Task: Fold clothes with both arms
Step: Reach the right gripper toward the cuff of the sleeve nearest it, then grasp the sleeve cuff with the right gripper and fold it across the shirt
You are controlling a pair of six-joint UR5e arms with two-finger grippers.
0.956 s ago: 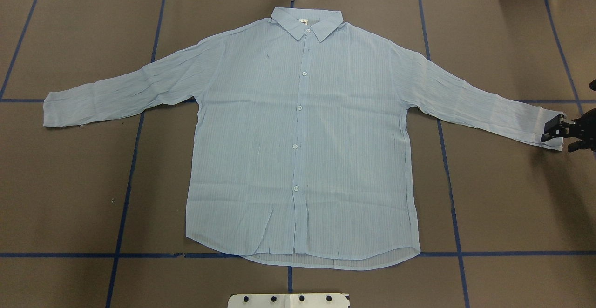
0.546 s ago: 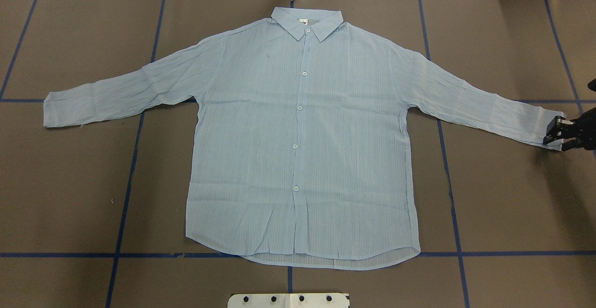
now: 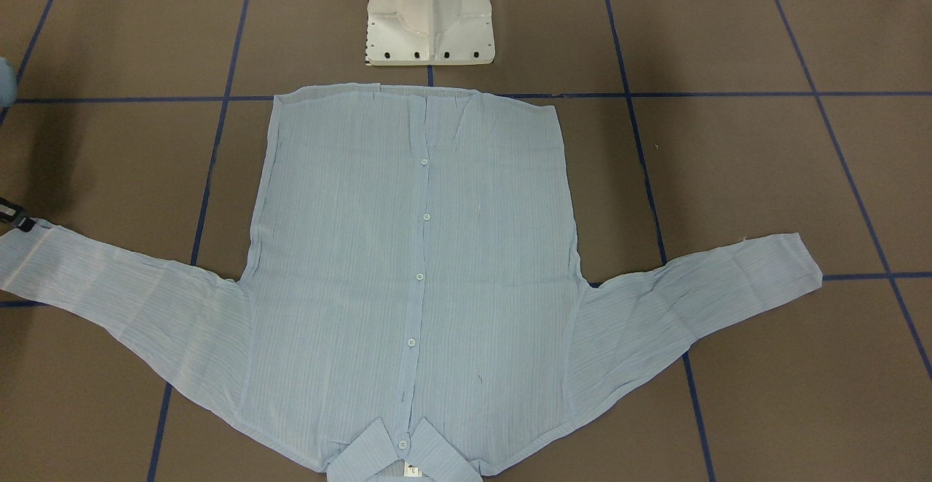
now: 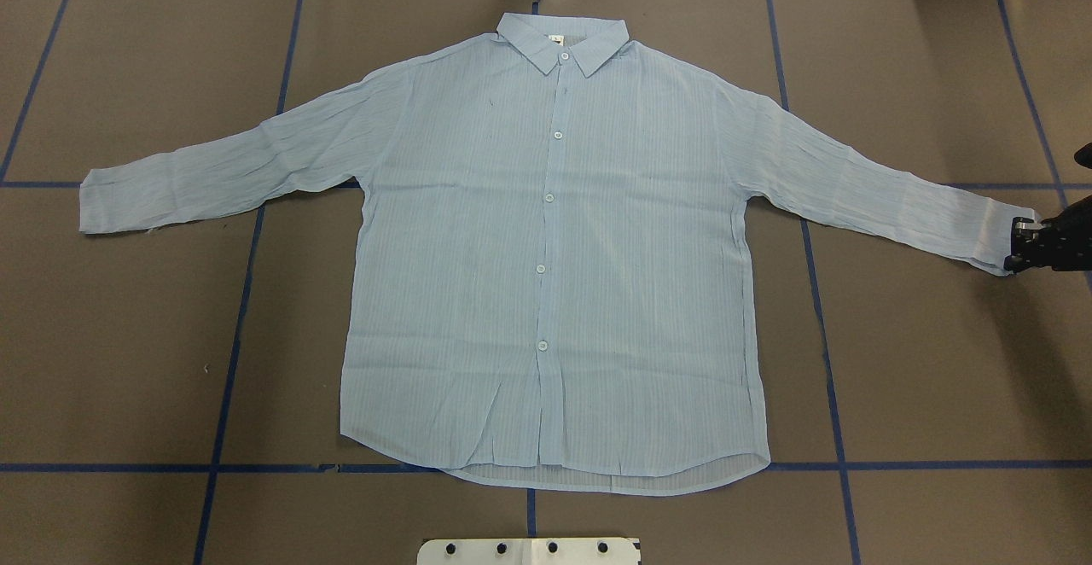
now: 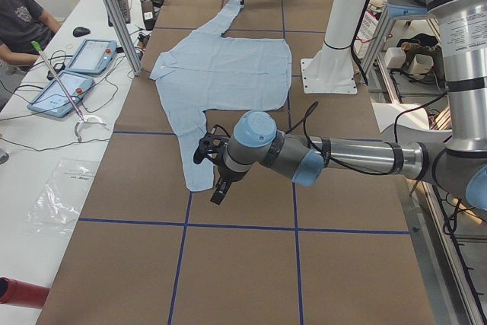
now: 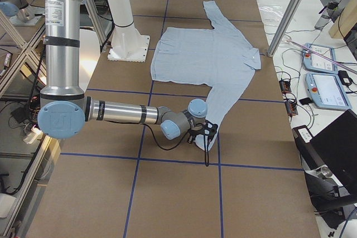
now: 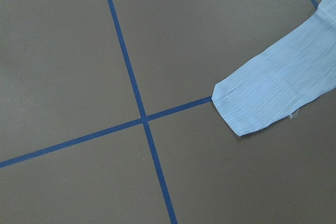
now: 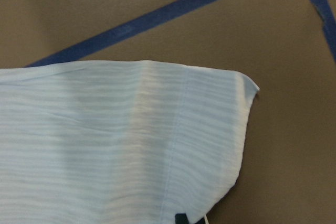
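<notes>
Near the left cuff (image 4: 95,202) of the shirt (image 4: 546,249) spread flat on the tabletop (image 4: 128,352) hangs the left claw (image 5: 212,170), open, while the right claw (image 4: 1019,245) pinches the right cuff (image 4: 994,236), likely starting a sleeve fold that needs an inward lift.

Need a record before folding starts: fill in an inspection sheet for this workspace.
Surface: brown table cover with blue tape grid.
Job's things: light-blue shirt spread flat, buttoned, front up, both sleeves out.
Clutter: nothing seen.
Grippers: right gripper shut on a sleeve cuff; left gripper by the other cuff, open.
Cables: black cable along the left arm; loose cables on the side desk.
Surroundings: white pedestal base; person seated at the desk with two touchscreen pendants.
</notes>
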